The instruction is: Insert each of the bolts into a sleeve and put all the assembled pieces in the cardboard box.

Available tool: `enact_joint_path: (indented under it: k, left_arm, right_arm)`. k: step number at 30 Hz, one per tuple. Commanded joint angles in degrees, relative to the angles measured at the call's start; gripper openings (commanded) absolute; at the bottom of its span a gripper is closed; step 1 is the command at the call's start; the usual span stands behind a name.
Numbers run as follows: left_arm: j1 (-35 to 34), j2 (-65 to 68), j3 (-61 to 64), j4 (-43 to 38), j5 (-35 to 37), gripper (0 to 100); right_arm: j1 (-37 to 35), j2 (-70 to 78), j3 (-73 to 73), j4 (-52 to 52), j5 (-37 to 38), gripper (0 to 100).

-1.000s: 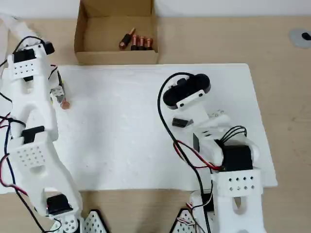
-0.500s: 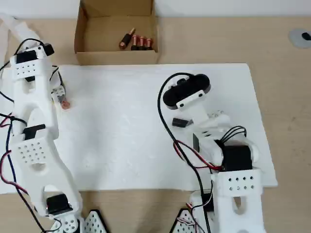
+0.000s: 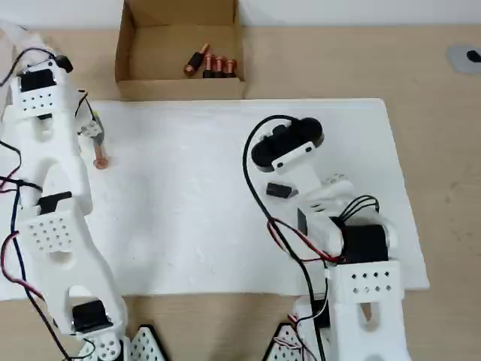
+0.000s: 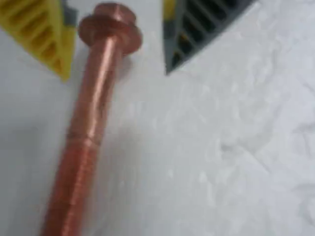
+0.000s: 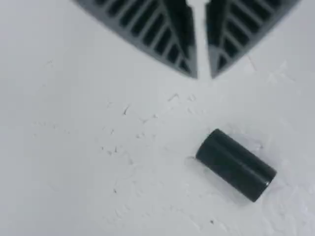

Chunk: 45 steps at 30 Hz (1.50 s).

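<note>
where left pincer (image 4: pixel 115 73) stands wide open, bolt (image 4: pixel 93 118) head lies between jaws.

Four put-together pieces (image 3: pixel 213 65) are laid in the cardboard box (image 3: pixel 180 89) at the far edge of the table (image 3: pixel 338 60). A copper bolt (image 3: pixel 100 160) is laid on the white mat (image 3: pixel 188 210), close by the left arm (image 3: pixel 46 173). A black sleeve (image 3: pixel 277 189) is laid on the mat just beside the right arm (image 3: pixel 334 218).
</note>
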<state>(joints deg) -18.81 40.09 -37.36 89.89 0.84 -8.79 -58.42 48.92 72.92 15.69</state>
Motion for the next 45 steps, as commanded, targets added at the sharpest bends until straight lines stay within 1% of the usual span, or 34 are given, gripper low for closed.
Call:
enact_joint_path:
  k: [1, 12, 14, 17, 20, 21, 24, 27, 28, 30, 32, 35, 39, 42, 45]
  left_arm:
    - [1.05, 1.54, -1.85, -1.49, 0.44, 14]
    - [1.14, 10.59, -5.1, -1.32, 1.05, 14]
    - [1.14, 11.47, -5.1, -1.32, 0.88, 10]
    - [0.79, 12.26, -5.1, -1.32, 0.97, 0]
    - [0.62, 11.82, -5.54, -1.05, 0.62, 1]
    - [0.62, 11.47, -6.24, -0.35, -0.79, 1]
    - [1.14, 9.01, -12.66, 4.84, -9.32, 1]
    - [1.32, 5.14, -21.1, 10.9, -24.35, 1]
    - [0.97, 3.65, -22.51, 10.81, -29.19, 1]
    - [0.18, -0.57, -22.86, 10.81, -39.56, 0]
    - [-0.18, -5.67, -20.57, 10.81, -50.02, 0]
    - [0.44, -12.79, -12.04, 10.81, -65.14, 1]
    - [3.08, -23.69, 6.24, 10.81, -82.37, 1]
    - [5.01, -32.4, 22.15, 10.64, -91.08, 1]
    - [5.27, -37.76, 32.0, 10.37, -94.86, 1]
  right_arm:
    - [0.84, 0.22, -0.04, -0.18, 0.35, 0.9]
    - [0.66, 0.13, -0.04, -0.18, 0.35, 0.9]
    - [0.66, 0.13, -0.04, -0.18, 0.35, 0.9]
    - [0.66, 0.13, -0.13, -0.18, 0.35, 0.9]
    - [0.66, 0.13, -0.22, -0.18, 0.35, 0.9]
    - [0.66, 0.13, -0.22, -0.18, 0.35, 0.9]
    - [0.66, 0.13, -0.13, -0.18, 0.35, 0.9]
    - [0.84, 0.13, -0.13, -0.18, 0.35, 0.9]
    - [0.84, 0.13, -0.13, -0.18, 0.35, 0.9]
    - [0.84, 0.13, -0.13, -0.18, 0.35, 0.9]
    - [0.84, 0.13, -0.13, -0.18, 0.35, 0.9]
    - [0.84, 0.13, -0.13, -0.18, 0.35, 0.9]
    - [0.84, 0.13, -0.04, -0.18, 0.35, 0.9]
    - [0.84, 0.13, -0.22, -0.18, 0.35, 0.9]
    - [0.57, 0.13, -0.31, -0.18, 0.35, 0.9]
